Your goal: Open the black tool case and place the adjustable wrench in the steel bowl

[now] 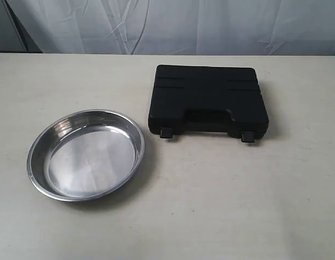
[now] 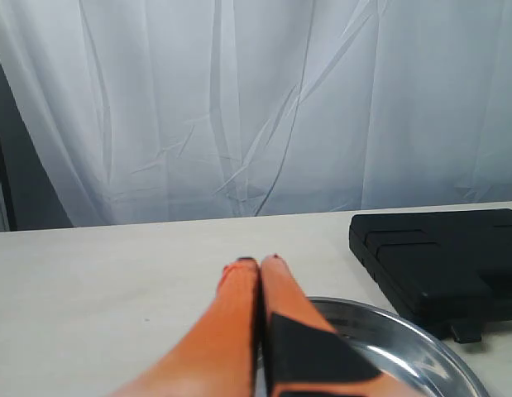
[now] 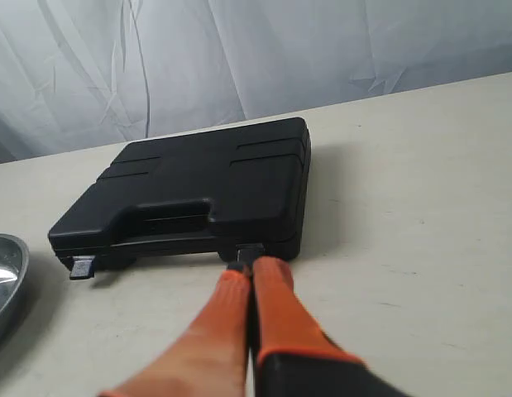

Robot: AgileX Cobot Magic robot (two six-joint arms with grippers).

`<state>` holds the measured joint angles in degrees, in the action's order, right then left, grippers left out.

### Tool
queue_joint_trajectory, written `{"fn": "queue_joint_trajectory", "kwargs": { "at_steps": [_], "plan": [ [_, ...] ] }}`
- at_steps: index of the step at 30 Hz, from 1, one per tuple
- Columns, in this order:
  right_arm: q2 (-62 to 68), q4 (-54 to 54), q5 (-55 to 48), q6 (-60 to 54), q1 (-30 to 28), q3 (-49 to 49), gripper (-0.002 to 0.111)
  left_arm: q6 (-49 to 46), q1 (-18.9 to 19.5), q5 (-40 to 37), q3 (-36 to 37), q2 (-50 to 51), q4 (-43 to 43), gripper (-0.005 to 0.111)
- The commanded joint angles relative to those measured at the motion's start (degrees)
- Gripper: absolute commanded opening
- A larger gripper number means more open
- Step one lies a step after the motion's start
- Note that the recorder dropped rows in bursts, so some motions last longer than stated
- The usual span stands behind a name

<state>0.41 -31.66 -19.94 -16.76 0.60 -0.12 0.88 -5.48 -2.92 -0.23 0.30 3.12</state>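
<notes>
– Closest to the lens in the exterior view is the steel bowl (image 1: 86, 154), shiny and with nothing in it, on the left of the tabletop (image 1: 221, 206). Why there?

– Likely so the left arm has a wide, open target. The black tool case (image 1: 208, 97) lies flat further back on the right, apart from the bowl, lid down. Its handle (image 1: 208, 115) and two latches (image 1: 166, 132) face the near edge, which I judge suits arms coming from that side. No arm shows in this view.

– And the adjustable wrench?

– Not visible anywhere. With the case shut, it is presumably inside.

– Left wrist view next.

– The left hand (image 2: 257, 263) has its orange fingers (image 2: 239, 314) pressed together, pinching nothing. The bowl's rim (image 2: 421, 343) curves just past them, and the case (image 2: 442, 252) sits beyond, in front of a white curtain (image 2: 239, 107).

– So it is idle?

– It looks parked near the bowl, which makes sense if this arm is meant for the drop.

– Right wrist view?

– The right hand (image 3: 246, 269) is likewise pressed together and holds nothing. Its tips line up with one latch (image 3: 251, 251) on the case (image 3: 206, 186). As the exterior view shows no arm by the case, I judge them apart, not touching. The other latch (image 3: 82, 266) juts out near the bowl's edge (image 3: 3, 281).

– Meaning?

– It seems aimed at the latches, the first thing to free before the lid can lift.
</notes>
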Motion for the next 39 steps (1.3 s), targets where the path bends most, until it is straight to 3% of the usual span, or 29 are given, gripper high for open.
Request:
{"fn": "queue_joint_trajectory", "kwargs": {
  "at_steps": [1,12,18,21,39],
  "plan": [
    [-0.41,0.10,0.83,-0.19,0.20,0.12,-0.001,0.05,-0.36,-0.05,0.23,-0.30,0.17,0.000],
    [-0.41,-1.53,4.67,0.13,0.20,0.12,-0.001,0.05,-0.36,-0.05,0.23,-0.30,0.17,0.000],
    [-0.41,-37.82,15.96,6.97,0.20,0.12,-0.001,0.05,-0.36,-0.05,0.23,-0.30,0.17,0.000],
    [-0.41,-44.10,20.96,6.97,0.20,0.12,-0.001,0.05,-0.36,-0.05,0.23,-0.30,0.17,0.000],
    [-0.41,-54.31,28.25,10.60,0.20,-1.02,-0.001,0.05,-0.36,-0.05,0.23,-0.30,0.17,0.000]
  ]
}}
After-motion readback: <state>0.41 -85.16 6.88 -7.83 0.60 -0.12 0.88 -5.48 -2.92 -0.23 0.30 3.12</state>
